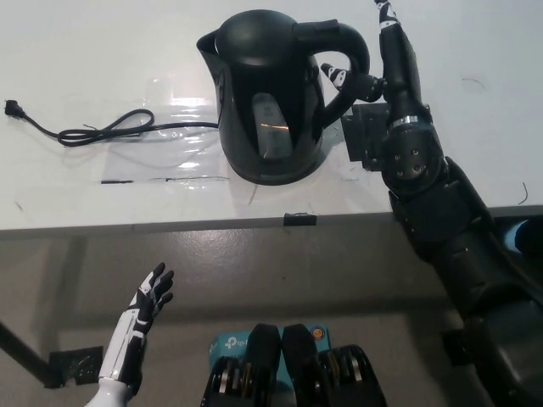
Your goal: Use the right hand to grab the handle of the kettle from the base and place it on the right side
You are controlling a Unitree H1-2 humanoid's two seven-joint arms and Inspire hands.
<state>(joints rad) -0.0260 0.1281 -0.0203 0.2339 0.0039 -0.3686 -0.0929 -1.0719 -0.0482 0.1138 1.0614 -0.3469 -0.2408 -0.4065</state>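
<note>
You see the black electric kettle [273, 93] standing upright on the white table [102, 51], a little behind the front edge, and you cannot make out its base under it because the body hides it. The spout points to the picture's left and the handle [348, 59] curves out on the picture's right side. On the front of the kettle there is a narrow window with a small orange glint.

Your right hand [386, 59] is just beside the handle, on its outer side. The long fingers [392, 38] point away from you, toward the back of the table, and they are stretched, not curled. One shorter finger with a white tip [335, 76] reaches sideways into the opening of the handle, between the handle and the kettle body. The hand is spread and holds nothing; you cannot tell if it already touches the handle. The black forearm [441, 212] comes up from the lower right and crosses the table edge.

Under the wrist lies a flat black square piece [363, 136] on the table, just beside the kettle on its right.

The black power cord [110, 129] lies on the table at the left of the kettle, with its plug [12, 108] near the left edge of the picture.

Your left hand [140, 326] rests low at the lower left, below the table edge, fingers apart and empty.
</note>
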